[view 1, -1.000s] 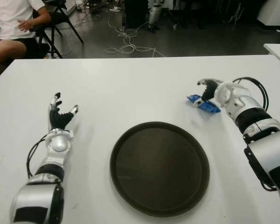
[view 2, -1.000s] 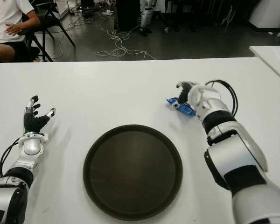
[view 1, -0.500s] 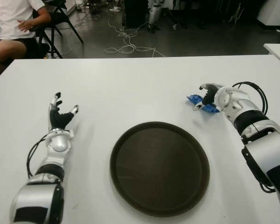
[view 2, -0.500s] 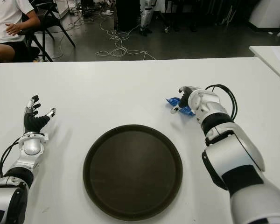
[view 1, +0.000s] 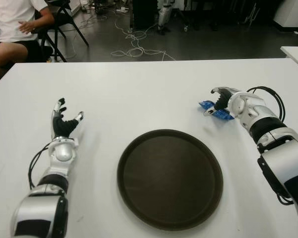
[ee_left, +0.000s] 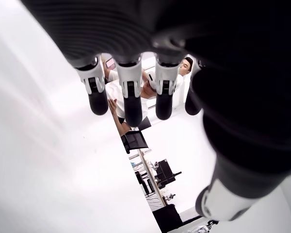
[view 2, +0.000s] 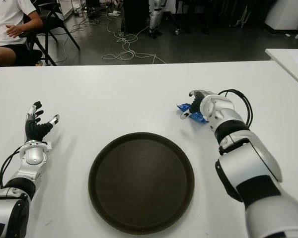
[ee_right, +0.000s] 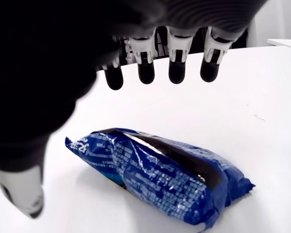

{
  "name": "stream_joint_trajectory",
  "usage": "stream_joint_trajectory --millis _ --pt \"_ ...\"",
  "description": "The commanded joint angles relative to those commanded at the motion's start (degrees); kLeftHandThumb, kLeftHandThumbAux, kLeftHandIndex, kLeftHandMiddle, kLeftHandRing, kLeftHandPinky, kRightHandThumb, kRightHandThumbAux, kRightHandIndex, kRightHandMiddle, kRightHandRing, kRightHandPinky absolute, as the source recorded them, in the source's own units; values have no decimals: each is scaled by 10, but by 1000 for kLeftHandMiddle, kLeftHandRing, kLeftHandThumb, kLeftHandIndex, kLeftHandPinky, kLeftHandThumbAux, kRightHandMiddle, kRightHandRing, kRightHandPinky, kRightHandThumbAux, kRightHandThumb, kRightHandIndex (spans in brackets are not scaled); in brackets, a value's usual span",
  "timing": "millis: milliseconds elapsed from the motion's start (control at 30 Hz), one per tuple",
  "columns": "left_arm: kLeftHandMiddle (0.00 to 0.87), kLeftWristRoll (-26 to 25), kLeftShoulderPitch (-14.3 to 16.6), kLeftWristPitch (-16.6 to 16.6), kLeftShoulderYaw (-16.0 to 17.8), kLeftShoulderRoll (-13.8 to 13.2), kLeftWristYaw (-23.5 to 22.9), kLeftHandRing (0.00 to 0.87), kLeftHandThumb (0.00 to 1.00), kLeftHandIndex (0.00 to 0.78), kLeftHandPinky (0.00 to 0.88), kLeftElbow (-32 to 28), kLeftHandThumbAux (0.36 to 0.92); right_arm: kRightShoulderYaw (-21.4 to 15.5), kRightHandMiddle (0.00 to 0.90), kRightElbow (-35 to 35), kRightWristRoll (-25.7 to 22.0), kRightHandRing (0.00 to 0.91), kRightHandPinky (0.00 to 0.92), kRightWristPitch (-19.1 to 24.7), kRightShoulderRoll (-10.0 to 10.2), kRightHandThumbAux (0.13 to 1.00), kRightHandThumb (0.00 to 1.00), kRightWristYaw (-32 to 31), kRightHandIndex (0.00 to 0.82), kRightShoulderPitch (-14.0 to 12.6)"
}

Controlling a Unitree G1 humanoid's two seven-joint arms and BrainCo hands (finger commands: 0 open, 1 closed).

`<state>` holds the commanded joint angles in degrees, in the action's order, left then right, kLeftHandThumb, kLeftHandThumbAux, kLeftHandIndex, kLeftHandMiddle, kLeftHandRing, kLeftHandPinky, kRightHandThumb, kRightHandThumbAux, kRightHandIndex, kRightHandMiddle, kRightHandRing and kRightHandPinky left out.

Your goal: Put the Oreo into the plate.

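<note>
The Oreo (ee_right: 160, 174) is a blue foil packet lying flat on the white table (view 1: 139, 94), just beyond the right rim of the plate (view 1: 170, 178), a dark round tray with nothing on it. In the eye views the packet (view 1: 213, 110) shows partly under my right hand (view 1: 212, 101). The right wrist view has that hand (ee_right: 92, 141) arched over the packet, four fingertips (ee_right: 177, 73) hanging above its far side and the thumb down at its near side, with a gap all round. It is open and holds nothing. My left hand (view 1: 64, 123) stays idle left of the plate, fingers spread.
A person (view 1: 12, 29) sits on a chair beyond the table's far left corner. Cables (view 1: 134, 47) lie on the floor behind the table. The corner of a second white table (view 1: 295, 52) shows at the far right.
My right hand has settled a little lower over the packet and its thumb now reaches out along the near side. The packet and the left hand have not moved.
</note>
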<state>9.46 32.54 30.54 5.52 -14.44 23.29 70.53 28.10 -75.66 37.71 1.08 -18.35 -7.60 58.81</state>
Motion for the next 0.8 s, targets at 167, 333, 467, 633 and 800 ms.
stream_joint_trajectory --millis 167,333,467,633,800 --pt "110 2 1 -1 -2 -1 -1 91 0 75 90 2 789 -1 80 -3 -2 49 0 3 1 654 0 1 61 0" --pt "103 2 0 3 -2 -1 -2 88 0 71 90 0 796 2 82 -6 2 52 0 6 2 669 0 0 66 1" --pt "99 2 0 5 -2 -1 -3 89 0 68 92 0 807 3 81 -9 3 49 0 7 3 673 0 2 65 0" --pt "102 0 0 6 -1 -1 -6 91 0 69 85 0 817 3 74 -10 2 47 0 9 4 668 0 6 58 0" --pt "106 -1 -1 7 0 -1 -11 92 0 68 83 0 809 0 61 -11 -2 37 0 14 5 675 0 6 48 2"
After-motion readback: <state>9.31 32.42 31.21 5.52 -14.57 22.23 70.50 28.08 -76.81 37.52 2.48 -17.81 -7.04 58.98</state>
